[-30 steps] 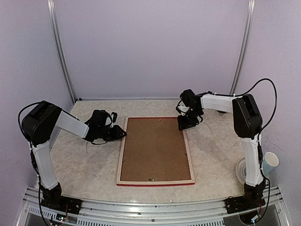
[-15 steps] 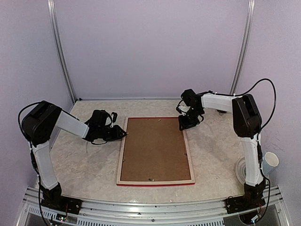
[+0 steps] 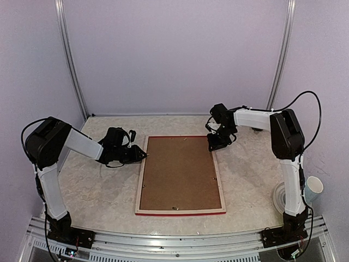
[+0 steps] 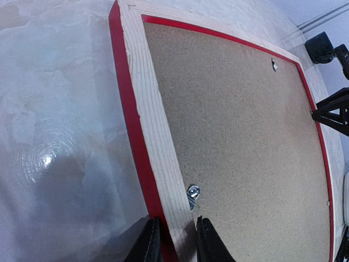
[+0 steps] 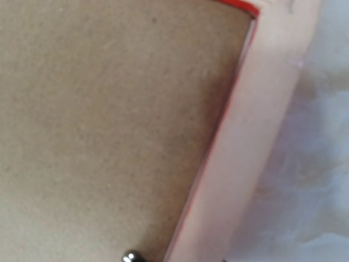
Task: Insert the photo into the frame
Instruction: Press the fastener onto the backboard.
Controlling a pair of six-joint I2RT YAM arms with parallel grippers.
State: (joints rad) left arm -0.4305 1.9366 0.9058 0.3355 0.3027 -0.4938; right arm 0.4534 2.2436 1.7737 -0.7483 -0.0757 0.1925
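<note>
The frame (image 3: pixel 140 183) lies face down on the table, red outer edge and pale wood rails, with a brown hardboard panel (image 3: pixel 180 172) filling its back. My left gripper (image 3: pixel 143 155) comes in low from the left. In the left wrist view it (image 4: pixel 175 243) is part open over the frame's left rail (image 4: pixel 150 125), one finger on each side, beside a small metal tab (image 4: pixel 192 195). My right gripper (image 3: pixel 214 146) sits over the frame's upper right rail (image 5: pixel 256 136). Its fingers do not show in the right wrist view. The photo is out of view.
A paper cup (image 3: pixel 312 189) and a white round object (image 3: pixel 279 195) stand at the table's right edge by the right arm's base. Lilac walls close the back and sides. Another metal tab (image 5: pixel 131 256) sits on the panel near the right rail.
My right gripper has crept slightly to the right. The left gripper and the frame have not moved.
</note>
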